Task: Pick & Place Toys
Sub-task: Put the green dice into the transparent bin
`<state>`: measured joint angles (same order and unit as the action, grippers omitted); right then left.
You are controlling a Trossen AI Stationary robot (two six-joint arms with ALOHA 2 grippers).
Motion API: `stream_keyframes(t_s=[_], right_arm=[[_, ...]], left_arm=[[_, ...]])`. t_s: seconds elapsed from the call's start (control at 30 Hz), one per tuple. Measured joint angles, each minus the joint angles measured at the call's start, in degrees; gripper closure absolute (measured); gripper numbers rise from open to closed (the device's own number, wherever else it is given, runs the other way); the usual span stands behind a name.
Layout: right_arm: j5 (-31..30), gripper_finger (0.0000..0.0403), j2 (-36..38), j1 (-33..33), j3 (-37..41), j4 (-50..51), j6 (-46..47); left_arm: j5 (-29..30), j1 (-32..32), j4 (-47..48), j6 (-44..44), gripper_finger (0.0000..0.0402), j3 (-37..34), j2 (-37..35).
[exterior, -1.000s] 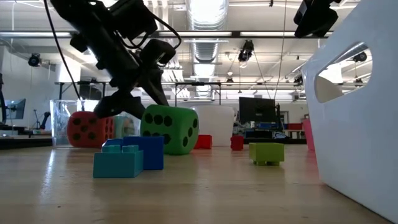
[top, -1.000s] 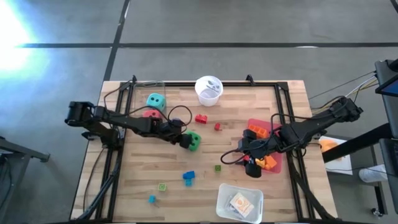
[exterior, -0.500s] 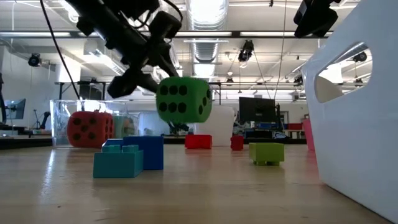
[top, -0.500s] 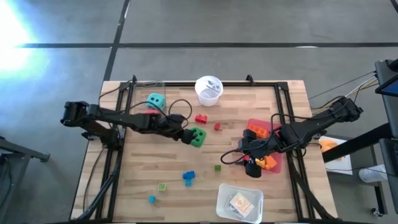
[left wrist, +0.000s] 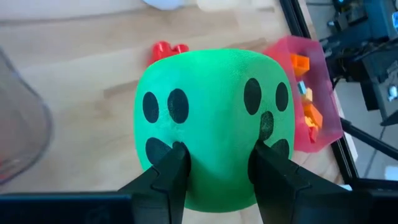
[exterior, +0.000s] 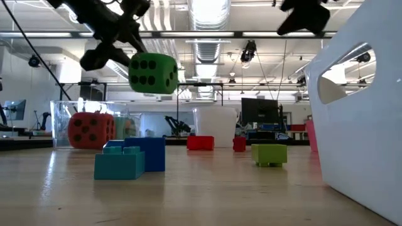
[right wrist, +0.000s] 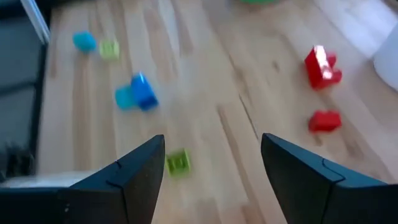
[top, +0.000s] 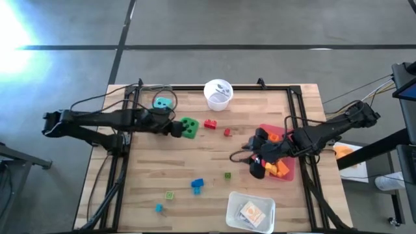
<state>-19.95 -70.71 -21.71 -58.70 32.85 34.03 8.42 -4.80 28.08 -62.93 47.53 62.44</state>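
Note:
The green die [top: 189,127] with black dots hangs in the air left of the table's middle, with my left gripper [top: 180,129] shut on it. In the low view the green die [exterior: 154,73] is well above the wood. A teal die [top: 162,104] sits in a clear box [top: 151,93] at the far left, and a red die [exterior: 91,129] shows there in the low view. Small bricks lie scattered: red [top: 210,123], blue [top: 197,184], green [top: 227,175]. My right gripper [top: 257,161] stands open above the pink tray's near-left corner, with nothing between its fingers [right wrist: 140,174]. My left gripper pinches the green die between its two fingers [left wrist: 171,171], on the side that faces the arm [left wrist: 214,180]. The die is wider than the gap between them. The fingers come from the table's left, slanting down. The die is lifted clear of the table.
A white cup [top: 218,93] stands at the far edge. A pink tray [top: 286,170] with orange bricks sits at the right, and a white tray [top: 250,211] at the near edge. Black cables trail from both arms. Bare wood lies in the table's middle.
My left gripper has risen with the green die and drawn back toward the table's far left. The die stood on the wood a second ago and now hangs clear. My right gripper has turned a little in place.

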Motion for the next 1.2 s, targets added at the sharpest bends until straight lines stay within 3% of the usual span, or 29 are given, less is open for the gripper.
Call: stream_keyframes(t_s=[0.4, 1.2], right_arm=[[1.02, 0.0145, 0.41, 6.6, -0.02, -8.4, 0.73], [3.68, 0.0145, 0.36, 6.73, -0.02, -8.07, 0.7]], left_arm=[[9.97, -5.65, 14.11, -1.51, 0.027, -0.07, -7.98], [8.57, -26.55, 18.55, 3.88, 0.0273, -0.07, -9.25]])
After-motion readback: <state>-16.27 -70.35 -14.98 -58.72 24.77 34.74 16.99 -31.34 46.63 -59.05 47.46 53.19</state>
